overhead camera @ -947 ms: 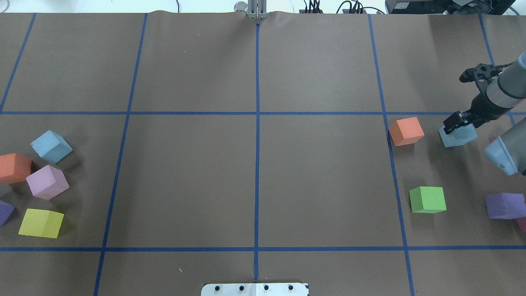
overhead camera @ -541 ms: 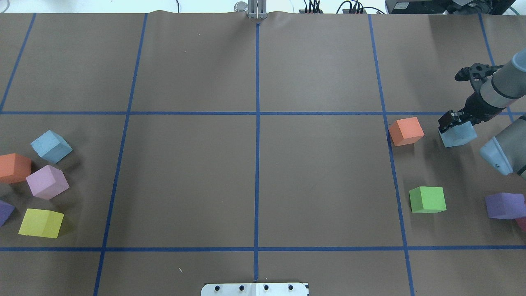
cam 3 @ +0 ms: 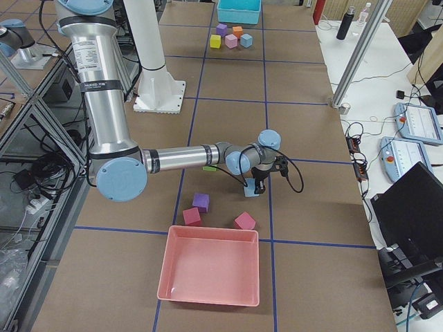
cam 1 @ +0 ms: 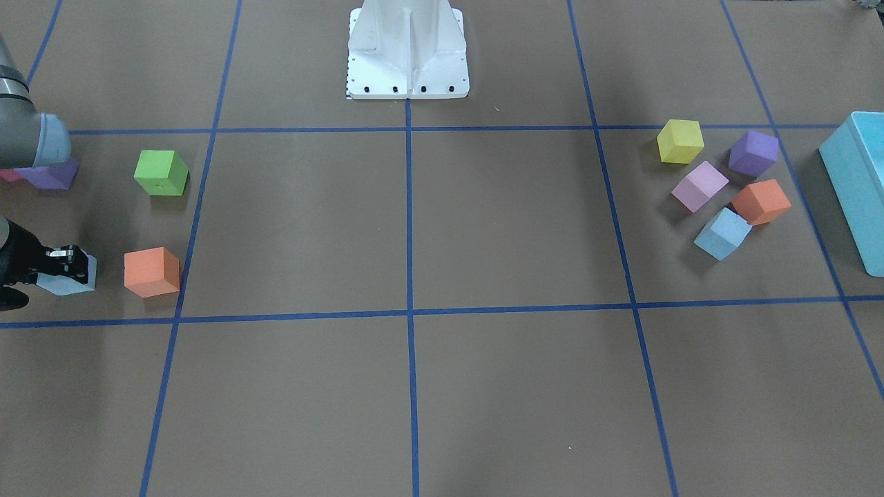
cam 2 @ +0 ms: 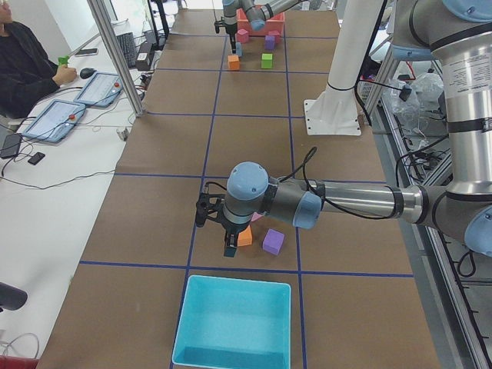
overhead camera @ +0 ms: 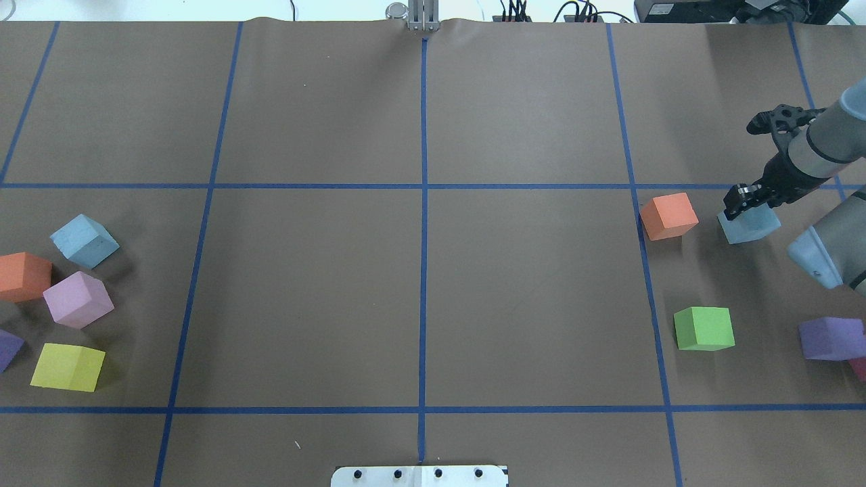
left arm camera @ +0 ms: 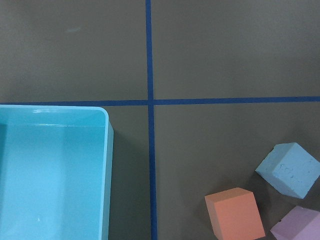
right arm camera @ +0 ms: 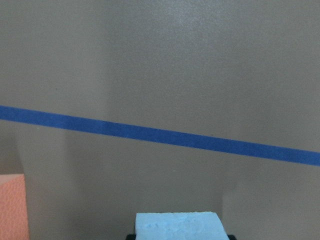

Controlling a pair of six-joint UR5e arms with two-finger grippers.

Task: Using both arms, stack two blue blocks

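One pale blue block [overhead camera: 749,226] is at the right, next to an orange cube [overhead camera: 668,216]. My right gripper [overhead camera: 739,203] is shut on this block from above; it also shows in the front view [cam 1: 65,281] and at the bottom of the right wrist view [right arm camera: 177,226]. The second blue block [overhead camera: 83,240] lies tilted in the left cluster; it also shows in the left wrist view [left arm camera: 289,169]. My left gripper [cam 2: 229,247] hangs over that cluster, seen only from the side, so I cannot tell whether it is open or shut.
A green cube [overhead camera: 704,328] and a purple cube [overhead camera: 831,338] lie near the right block. Orange [overhead camera: 24,276], lilac [overhead camera: 78,299] and yellow [overhead camera: 67,367] cubes crowd the left block. A turquoise bin [cam 1: 856,186] stands at the left end, a pink tray [cam 3: 211,273] at the right end.
My right gripper has moved a little to the left with the blue block in it. The left cluster has not moved.
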